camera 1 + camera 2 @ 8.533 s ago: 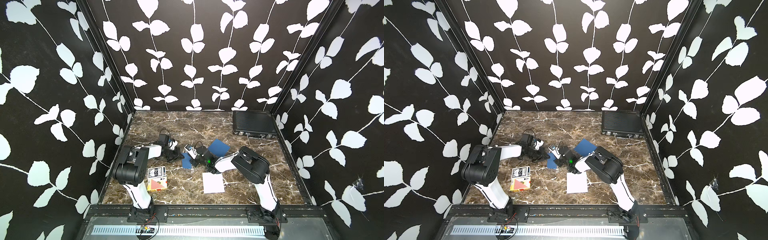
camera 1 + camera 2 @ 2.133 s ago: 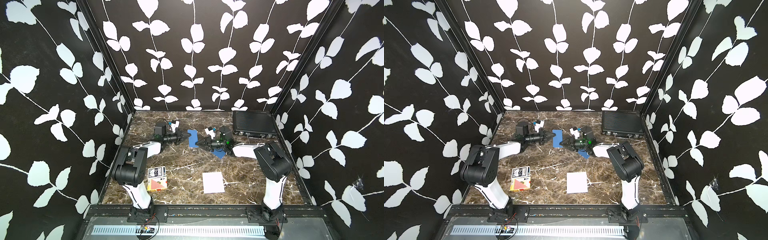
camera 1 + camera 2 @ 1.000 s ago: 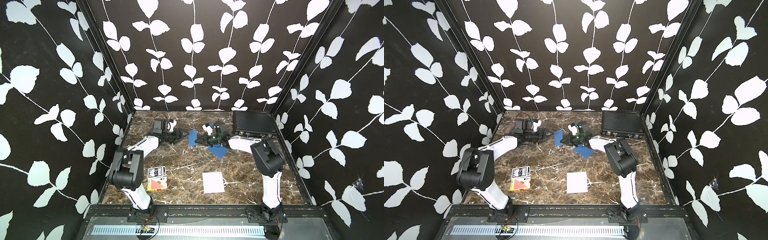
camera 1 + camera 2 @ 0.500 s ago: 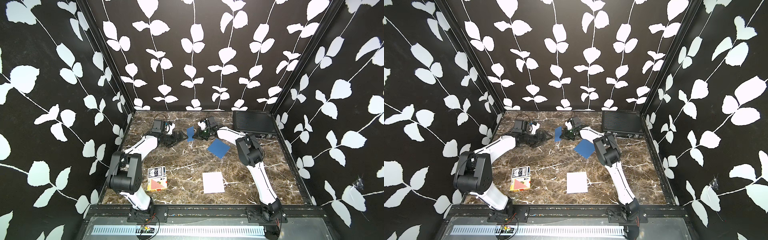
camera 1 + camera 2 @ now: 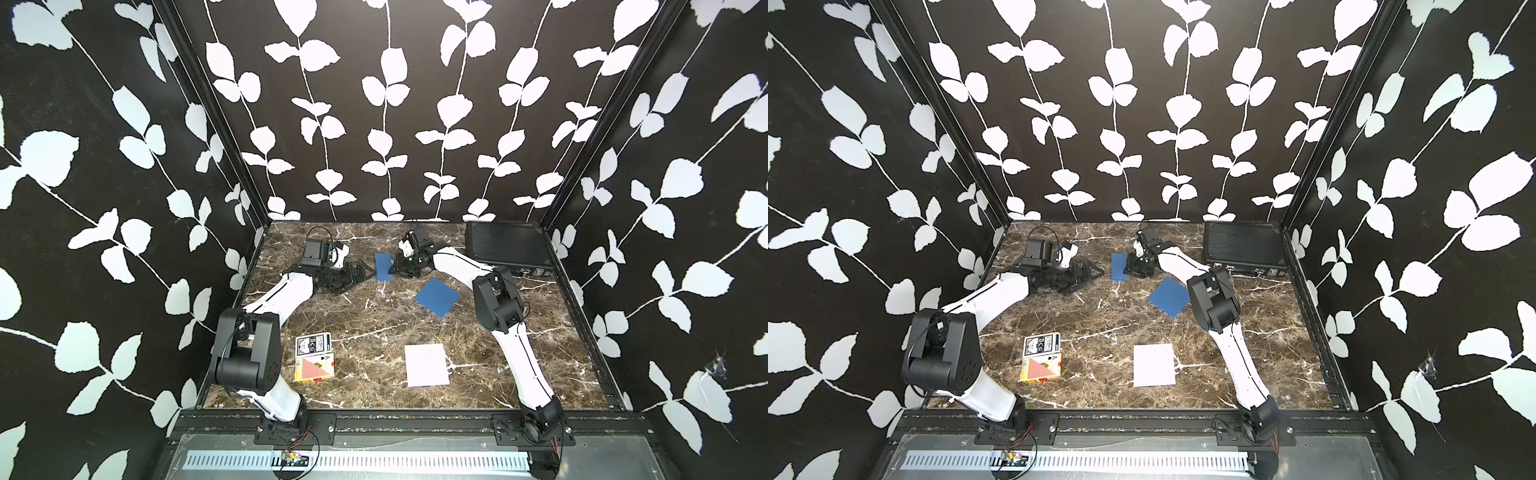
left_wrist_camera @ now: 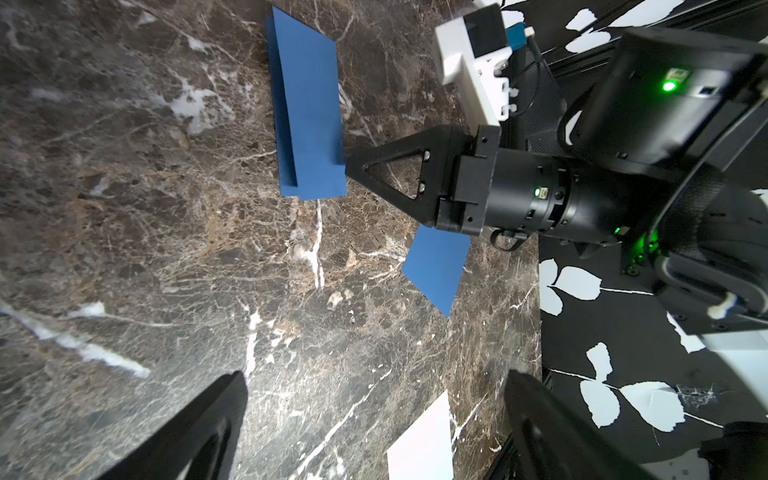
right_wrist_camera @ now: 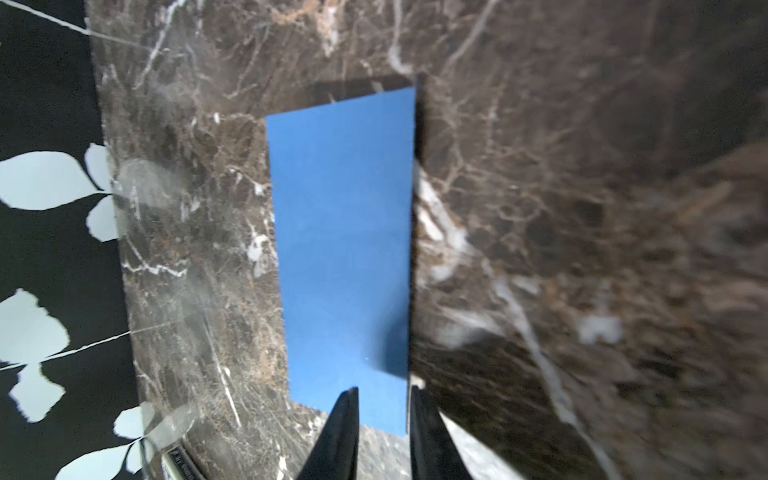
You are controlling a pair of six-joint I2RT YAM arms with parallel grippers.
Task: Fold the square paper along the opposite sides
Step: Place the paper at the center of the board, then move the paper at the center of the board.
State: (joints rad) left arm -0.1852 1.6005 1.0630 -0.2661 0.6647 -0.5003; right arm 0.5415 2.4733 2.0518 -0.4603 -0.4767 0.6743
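Observation:
The blue square paper (image 5: pixel 382 267) (image 5: pixel 1119 267) lies folded into a narrow rectangle at the back middle of the marble table. In the left wrist view the blue paper (image 6: pixel 309 116) shows two layers that gape slightly. My right gripper (image 5: pixel 391 272) (image 5: pixel 1127 272) (image 6: pixel 349 166) is at its right edge. In the right wrist view the right gripper (image 7: pixel 382 392) has its jaws slightly apart, with a corner of the paper (image 7: pixel 345 249) between them. My left gripper (image 5: pixel 366 271) (image 5: pixel 1098 272) (image 6: pixel 374 415) stands wide open just left of the paper, empty.
A second, flat blue paper (image 5: pixel 437 296) (image 5: pixel 1169 297) lies in front of the right arm. A white sheet (image 5: pixel 427 365) (image 5: pixel 1153 365) lies near the front. Two card boxes (image 5: pixel 313 357) (image 5: pixel 1041 357) sit at front left. A black case (image 5: pixel 505 247) (image 5: pixel 1244 245) stands at back right.
The left gripper opened wide and drew back to the left of the folded paper. The right gripper carried the paper well toward the back, and its jaws have parted.

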